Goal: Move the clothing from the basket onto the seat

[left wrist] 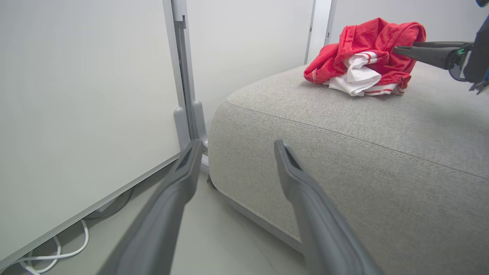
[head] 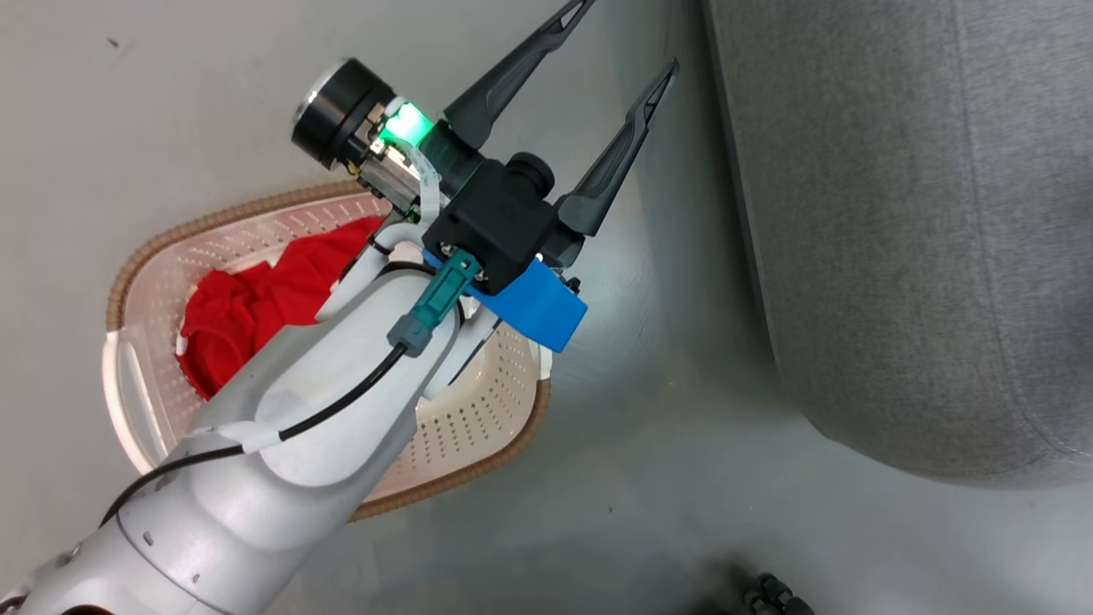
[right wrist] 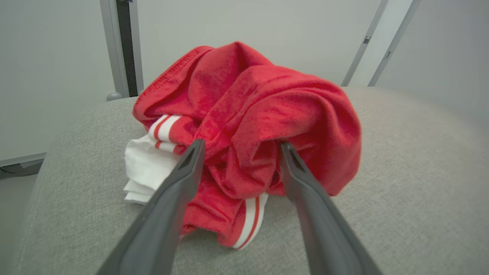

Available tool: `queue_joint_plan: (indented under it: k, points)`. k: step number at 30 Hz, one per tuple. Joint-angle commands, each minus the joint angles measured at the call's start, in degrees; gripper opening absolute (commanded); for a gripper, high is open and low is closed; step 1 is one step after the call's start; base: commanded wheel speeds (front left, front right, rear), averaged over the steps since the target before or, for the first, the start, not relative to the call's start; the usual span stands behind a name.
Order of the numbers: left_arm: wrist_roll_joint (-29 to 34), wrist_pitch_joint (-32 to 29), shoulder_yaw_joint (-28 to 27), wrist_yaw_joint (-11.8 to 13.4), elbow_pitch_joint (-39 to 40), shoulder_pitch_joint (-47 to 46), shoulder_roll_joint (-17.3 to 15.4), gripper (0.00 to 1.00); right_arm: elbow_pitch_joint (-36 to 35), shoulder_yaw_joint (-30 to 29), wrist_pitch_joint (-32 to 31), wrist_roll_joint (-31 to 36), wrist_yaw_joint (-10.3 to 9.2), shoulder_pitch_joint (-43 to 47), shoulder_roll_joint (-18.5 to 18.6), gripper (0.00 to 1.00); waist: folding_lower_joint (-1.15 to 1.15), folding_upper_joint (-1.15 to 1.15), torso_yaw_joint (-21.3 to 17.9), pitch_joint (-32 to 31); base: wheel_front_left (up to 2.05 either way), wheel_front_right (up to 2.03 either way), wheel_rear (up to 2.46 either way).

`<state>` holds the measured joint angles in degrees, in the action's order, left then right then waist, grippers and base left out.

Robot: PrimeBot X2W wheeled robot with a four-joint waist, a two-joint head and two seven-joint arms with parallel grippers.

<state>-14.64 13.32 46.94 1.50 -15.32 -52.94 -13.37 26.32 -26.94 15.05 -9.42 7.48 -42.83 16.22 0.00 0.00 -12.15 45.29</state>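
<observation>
Looked down on a glossy pale grey floor, with the seat along the right of the head view: light grey woven fabric, a rounded corner, a stitched seam near the edge. Saw white wall panels beside it in the left wrist view, joined by a grey post on a footed base, with white cables lying on the floor under the panel edge. Found the basket on the floor, apart from the seat, cream and perforated with a brown woven rim.

Counted two pieces of clothing. Noted one red garment bunched on top of the seat, white fabric and red-and-white stripes showing in its folds. Noted the second red garment crumpled in the basket, partly hidden by the pale left forearm. Counted one basket, one seat, two hands.

Found the left hand spread wide above the floor between basket and seat, gripping nothing. Found the right hand over the seat, fingers parted wide on either side of the bunched garment, tips at the fabric, not clamped on it.
</observation>
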Motion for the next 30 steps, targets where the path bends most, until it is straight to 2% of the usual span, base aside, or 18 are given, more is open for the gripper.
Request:
queue_joint_plan:
  k: [1, 8, 17, 25, 30]
  points:
    - [-0.5, 0.7, -0.3, 0.3, -0.6, 0.8, 0.2, 1.00, -1.3, -0.4, 0.2, -0.1, 0.02, 3.1, -0.7, 1.00, 0.00, 0.00, -0.1, -2.3, 0.00, 0.00, 0.00]
    - [-2.6, 1.9, -2.0, 0.8, -2.7, 5.6, 0.9, 1.00, -10.3, 0.8, 0.2, 1.6, 0.03, 13.3, -3.6, 1.00, 0.00, 0.00, 0.3, -9.8, 0.00, 0.00, 0.00]
    - [-2.7, 1.9, -10.8, 1.8, 1.5, 16.6, 0.3, 1.00, -21.6, 10.2, 0.2, 2.0, 0.02, 21.7, -7.6, 1.00, 0.00, 0.00, 2.0, -20.1, 0.00, 0.00, 0.00]
    - [-0.3, 1.9, -20.6, 1.5, 5.0, 26.4, 2.0, 1.00, -25.7, 14.6, 0.2, 2.0, 0.03, 28.2, -8.3, 1.00, 0.00, 0.00, 6.4, -27.2, 0.00, 0.00, 0.00]
    - [0.9, 1.9, -26.6, 0.3, 5.9, 32.4, 3.6, 1.00, -25.8, 16.5, 0.2, 1.8, 0.03, 31.2, -9.5, 1.00, 0.00, 0.00, 8.7, -31.2, 0.00, 0.00, 0.00]
